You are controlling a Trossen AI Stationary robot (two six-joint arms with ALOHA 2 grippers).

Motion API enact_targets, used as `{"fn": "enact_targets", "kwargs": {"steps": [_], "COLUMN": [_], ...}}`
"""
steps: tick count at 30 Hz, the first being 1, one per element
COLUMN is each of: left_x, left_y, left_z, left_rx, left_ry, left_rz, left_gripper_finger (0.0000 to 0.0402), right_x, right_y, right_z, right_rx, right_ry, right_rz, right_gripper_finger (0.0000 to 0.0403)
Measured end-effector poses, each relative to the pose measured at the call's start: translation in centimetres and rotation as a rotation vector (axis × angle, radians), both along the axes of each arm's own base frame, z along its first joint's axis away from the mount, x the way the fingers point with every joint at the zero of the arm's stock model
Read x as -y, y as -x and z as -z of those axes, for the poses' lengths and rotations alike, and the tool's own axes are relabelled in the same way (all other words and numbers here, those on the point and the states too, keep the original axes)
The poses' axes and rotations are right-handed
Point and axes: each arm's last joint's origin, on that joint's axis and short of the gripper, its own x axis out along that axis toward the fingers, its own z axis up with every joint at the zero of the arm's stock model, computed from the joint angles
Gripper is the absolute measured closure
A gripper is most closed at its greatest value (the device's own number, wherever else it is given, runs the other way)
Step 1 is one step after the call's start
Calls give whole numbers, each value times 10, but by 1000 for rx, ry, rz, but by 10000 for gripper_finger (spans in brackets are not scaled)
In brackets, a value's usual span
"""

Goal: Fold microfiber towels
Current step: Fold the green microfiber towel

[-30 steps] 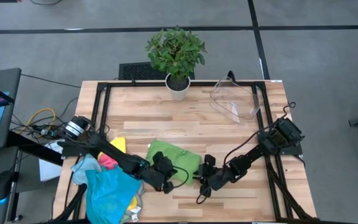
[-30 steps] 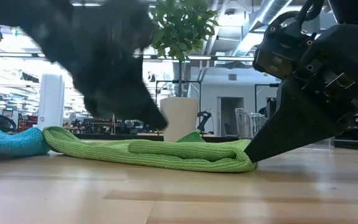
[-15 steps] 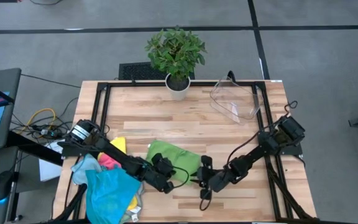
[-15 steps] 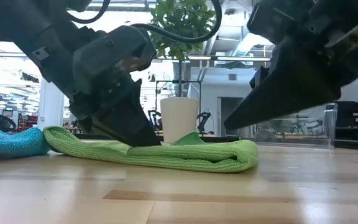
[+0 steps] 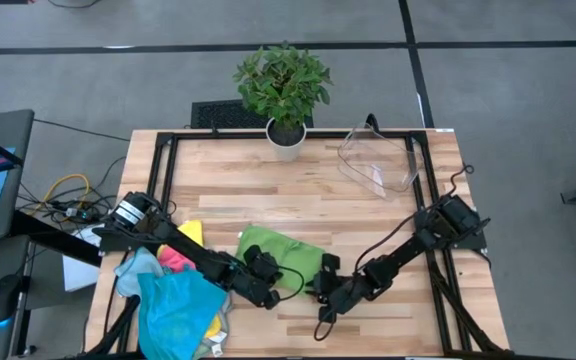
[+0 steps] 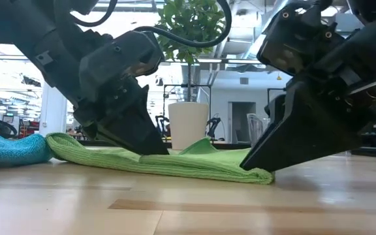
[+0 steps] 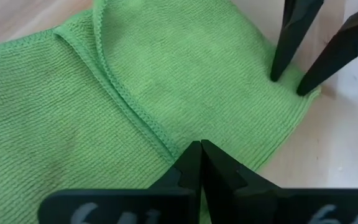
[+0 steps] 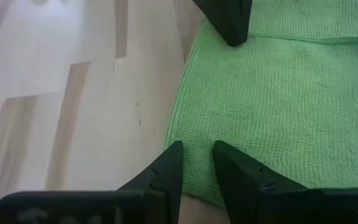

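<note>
The left gripper [image 7: 200, 152] has its two dark fingers pressed together, tips meeting in a point that rests on the bright green microfiber towel [image 7: 104, 99]. The towel fills most of the space ahead of the jaws. A stitched hem [image 7: 126, 99] of a folded-over layer runs from far ahead straight down to the closed tips. Ahead and to one side, the right gripper [image 7: 286, 84] shows as two dark tapered fingers [image 7: 294, 31] slightly spread, their tips touching the towel close to its rounded corner. Beyond that corner lies pale wooden table [image 7: 347, 137], and a strip of the same wood shows past the towel's far edge.
</note>
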Motion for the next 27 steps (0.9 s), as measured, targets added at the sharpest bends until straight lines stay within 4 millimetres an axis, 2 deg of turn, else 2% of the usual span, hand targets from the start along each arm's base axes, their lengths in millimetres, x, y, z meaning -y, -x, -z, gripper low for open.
{"fn": "enact_targets", "kwargs": {"steps": [4, 11, 14, 21, 27], "left_x": [-5, -28, -33, -30, -23], "left_y": [-1, -2, -1, 8, 18], "left_z": [-6, -54, -69, -63, -56], "left_rx": [11, 118, 144, 59, -10], "left_ry": [-33, -107, -124, -92, -89], "left_rz": [-17, -63, -53, -44, -73], "left_gripper_finger": [401, 401, 401, 401, 401], "right_x": [1, 0, -2, -2, -1], "right_y": [-1, -1, -3, -4, -3], "right_z": [-5, -6, -8, -11, -26], "right_rx": [19, 31, 61, 78, 103], "right_ry": [19, 16, -3, -59, -53], "right_rz": [-14, -12, -14, 22, 16], "right_gripper_finger": [285, 285, 285, 285, 285]}}
